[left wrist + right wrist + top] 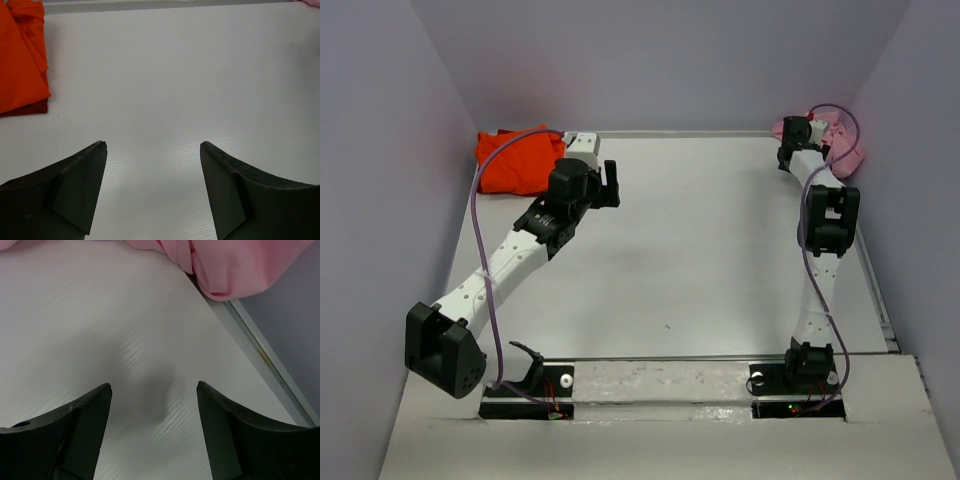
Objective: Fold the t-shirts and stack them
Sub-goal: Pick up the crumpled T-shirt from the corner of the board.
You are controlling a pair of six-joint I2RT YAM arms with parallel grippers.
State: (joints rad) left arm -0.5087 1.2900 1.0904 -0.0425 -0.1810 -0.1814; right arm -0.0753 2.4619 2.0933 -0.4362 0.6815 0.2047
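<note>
Pale lavender walls (380, 150) are seen closing in a white table (700, 260) on three sides. An orange shirt (515, 160) is laid rumpled in the far left corner of the table. A pink shirt (842, 142) is bunched in the far right corner, with part of it spilled over the metal rail (260, 355) along the right edge. The two shirts are kept well apart.

The left gripper (152, 146) is held over bare table just beside the orange shirt; its dark fingers are spread wide and nothing is held between them. The right gripper (154, 386) is held near the pink shirt with its fingers likewise parted and empty, and a soft shadow is cast on the table beneath it. A purple cable (475, 230) is looped along each arm, and both arms are mounted on black bases (525, 385) at the near edge.
</note>
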